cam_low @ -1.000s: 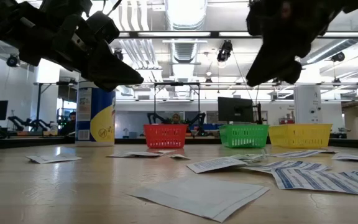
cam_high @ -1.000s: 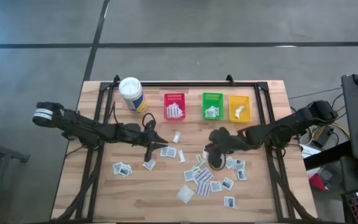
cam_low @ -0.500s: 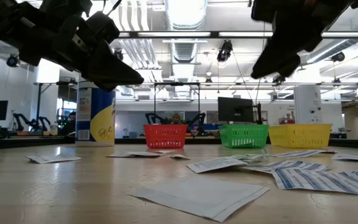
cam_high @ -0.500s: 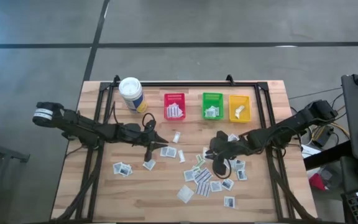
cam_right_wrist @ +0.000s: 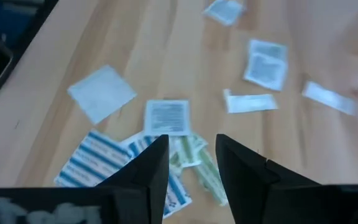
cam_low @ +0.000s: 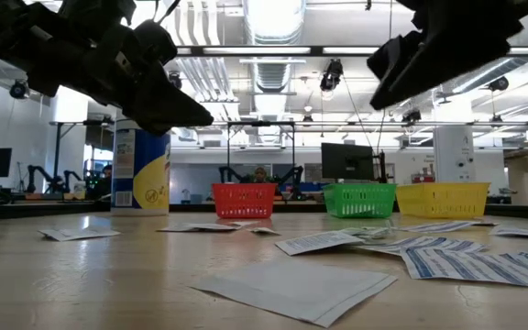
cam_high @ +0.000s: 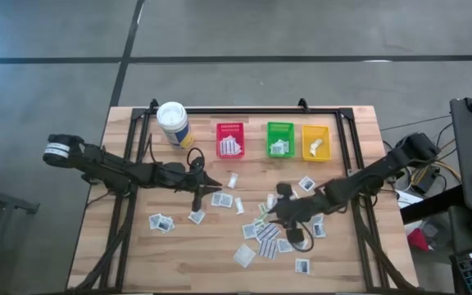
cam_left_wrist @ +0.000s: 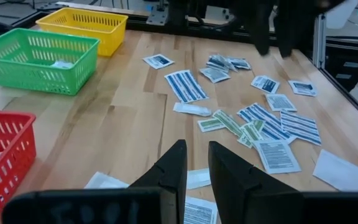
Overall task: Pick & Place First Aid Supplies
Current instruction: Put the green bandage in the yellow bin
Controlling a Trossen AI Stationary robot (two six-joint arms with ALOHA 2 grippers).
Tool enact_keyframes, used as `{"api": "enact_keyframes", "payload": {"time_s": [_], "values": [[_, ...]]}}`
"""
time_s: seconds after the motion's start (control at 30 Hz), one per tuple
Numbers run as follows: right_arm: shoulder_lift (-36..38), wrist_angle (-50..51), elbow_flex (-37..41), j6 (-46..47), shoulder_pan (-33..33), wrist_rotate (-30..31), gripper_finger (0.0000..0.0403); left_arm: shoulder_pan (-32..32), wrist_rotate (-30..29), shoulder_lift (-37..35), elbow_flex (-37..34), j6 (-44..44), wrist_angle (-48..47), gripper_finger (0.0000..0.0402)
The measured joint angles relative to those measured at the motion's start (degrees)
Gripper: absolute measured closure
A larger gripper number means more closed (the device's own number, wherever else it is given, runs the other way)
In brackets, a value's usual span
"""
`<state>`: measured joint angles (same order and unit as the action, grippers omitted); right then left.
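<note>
High view is showing two arms reaching in over the worktop [cam_high: 129,246], with three bins lined up along the far edge: one red bin [cam_high: 230,139], one green bin [cam_high: 280,138] and one yellow bin [cam_high: 315,142]. One white canister [cam_high: 173,124] with a yellow label is standing just left of the red one.

Loose packets [cam_high: 267,232] are lying all over the middle and right of the wood, roughly twenty of them, though a few are overlapping so I can't count exactly. All three bins are already holding some white packets too.

Left pincer [cam_high: 198,199] is hanging near the middle of the worktop, fingers showing only a narrow gap, nothing between them. Right pincer [cam_high: 270,215] is hovering right over the thickest cluster of packets, fingers parted a bit and empty as far as the wrist view is showing.
</note>
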<state>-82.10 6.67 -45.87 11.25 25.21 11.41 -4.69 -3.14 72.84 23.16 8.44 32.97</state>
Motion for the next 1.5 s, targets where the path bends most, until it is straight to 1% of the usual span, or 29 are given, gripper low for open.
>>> {"api": "enact_keyframes", "payload": {"time_s": [0.13,0.27,0.4,0.57,0.73,0.83,1.07,1.3,1.5], "values": [[-4.9,1.3,-3.0,-4.9,0.3,-2.0,0.0281,0.0,-0.1,0.0,0.0,0.3,-0.1,0.0337],[-8.9,6.7,-6.8,-9.8,0.3,-2.2,0.0288,0.0,-0.4,0.0,0.0,0.3,0.0,0.0337],[-12.8,11.3,-10.4,-12.0,0.3,-2.4,0.0293,0.0,-0.4,0.0,0.0,0.4,-0.6,0.0337],[-17.7,15.8,-15.0,-16.0,0.4,-2.5,0.0291,0.0,-0.4,0.0,0.0,0.4,-0.6,0.0337],[-22.3,22.3,-20.4,-16.5,0.4,-2.5,0.0287,0.0,-0.5,0.0,0.0,0.3,-0.6,0.0337],[-24.8,24.5,-23.0,-17.7,0.4,-2.5,0.0288,0.0,-0.6,0.0,0.0,0.2,-0.6,0.0337],[-27.8,26.1,-25.0,-19.0,0.4,-2.5,0.0297,0.0,-0.8,0.0,0.0,0.2,-0.7,0.0337],[-29.6,26.2,-24.8,-18.9,0.4,-2.9,0.0298,0.1,-1.0,0.0,0.0,-0.9,-1.0,0.0337],[-30.1,26.7,-24.8,-18.7,0.4,-2.9,0.031,0.1,-1.1,0.0,-0.1,-1.0,-0.9,0.0337]]}}
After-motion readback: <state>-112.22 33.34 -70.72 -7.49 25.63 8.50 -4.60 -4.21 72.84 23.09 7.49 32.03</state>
